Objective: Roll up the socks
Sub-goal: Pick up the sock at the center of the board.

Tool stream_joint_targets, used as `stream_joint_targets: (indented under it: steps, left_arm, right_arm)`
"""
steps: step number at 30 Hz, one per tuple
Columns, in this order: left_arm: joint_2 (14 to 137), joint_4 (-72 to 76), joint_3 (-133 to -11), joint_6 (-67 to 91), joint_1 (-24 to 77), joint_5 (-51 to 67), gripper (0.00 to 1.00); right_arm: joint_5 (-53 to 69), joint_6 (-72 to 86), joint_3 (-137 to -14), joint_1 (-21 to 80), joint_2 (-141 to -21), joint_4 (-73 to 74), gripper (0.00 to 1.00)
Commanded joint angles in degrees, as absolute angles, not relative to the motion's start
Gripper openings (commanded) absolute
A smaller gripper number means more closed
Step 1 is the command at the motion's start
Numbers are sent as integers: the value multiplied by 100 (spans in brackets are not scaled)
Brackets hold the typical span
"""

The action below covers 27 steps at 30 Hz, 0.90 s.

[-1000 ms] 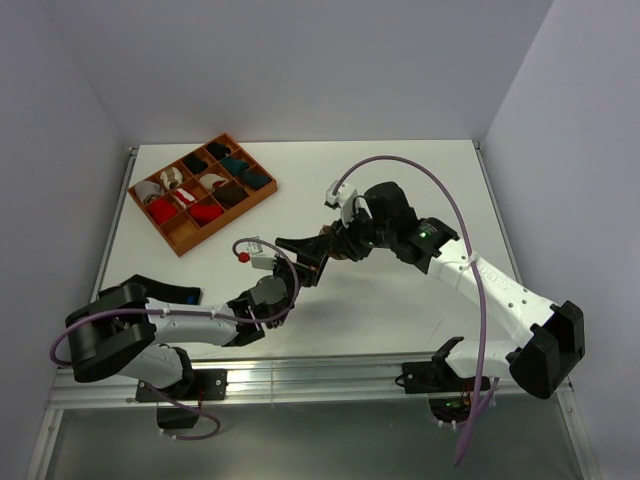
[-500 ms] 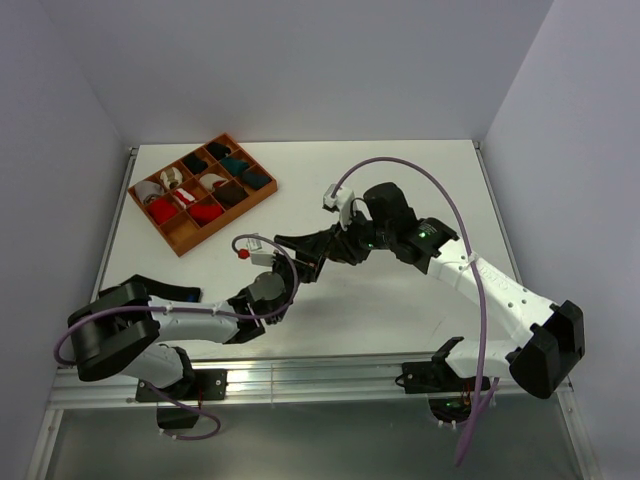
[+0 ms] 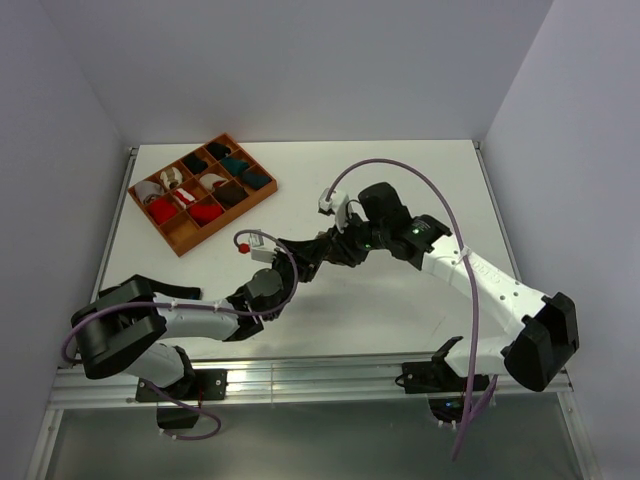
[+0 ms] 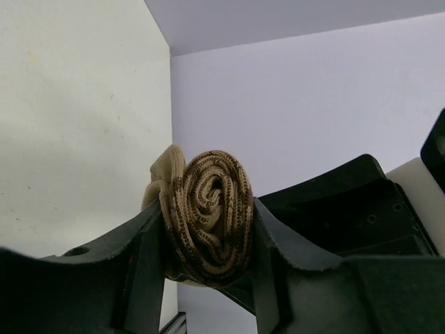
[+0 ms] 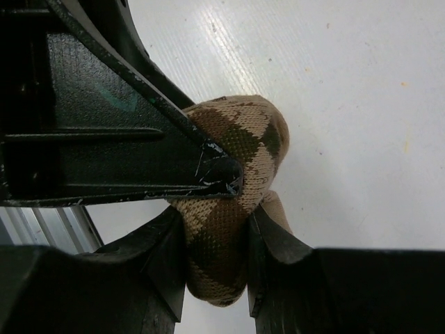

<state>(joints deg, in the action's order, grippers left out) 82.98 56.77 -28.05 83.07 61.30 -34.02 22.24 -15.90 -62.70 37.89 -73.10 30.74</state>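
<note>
**Item 1: argyle sock** (image 4: 208,216). Knitted fabric, tan with dark brown diamonds, wound into a tight roll. The left wrist view shows the roll's end as a spiral of ribbed layers, with a plain tan fold bulging behind it. The right wrist view shows its rounded, diamond-patterned side. It sits over the middle of the white table (image 3: 400,180), between 2 claws that meet there.

**Left gripper** (image 4: 207,236). Black hard plastic. Clenched on the argyle sock, 1 finger pressed against each side of the spiral.

**Right gripper** (image 5: 217,257). The same black plastic. Grasping the same sock across its patterned side, with 1 finger of the left gripper lying across the roll above.

**Tray** (image 3: 182,238). Orange, rectangular, divided into small compartments. Stands near the far left corner of the table, well apart from the sock, and holds rolls in black, teal, red and white.
</note>
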Motion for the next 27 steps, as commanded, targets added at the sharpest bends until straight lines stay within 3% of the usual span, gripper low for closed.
stream_joint_targets:
  steps: [1,5,12,13,19,27]
  left_arm:
    - [8139,6371,-2778,7946,6012,-3164,43]
    - [8104,6215,-2760,7919,5889,-2962,0]
    - [8068,6319,-2681,7673,5810,-2927,0]
    - [8025,6293,-2655,7621,5783,-2927,0]
    - [7770,6214,-2531,7463,5538,-2752,0]
    - [7270,5986,-2426,7242,4949,-2145,0]
  right_arm:
    - [2681,-1687,-6530,3885,-7418,3480,3]
    - [2646,-1705,-6565,3894,-7418,3498,10]
    - [2619,-1758,-6706,3911,-7383,3577,30]
    - [2593,-1784,-6732,3902,-7392,3621,39]
    - [2470,-1951,-6899,3902,-7173,3858,62]
    - [2338,-2083,-6970,3894,-6900,4096,69]
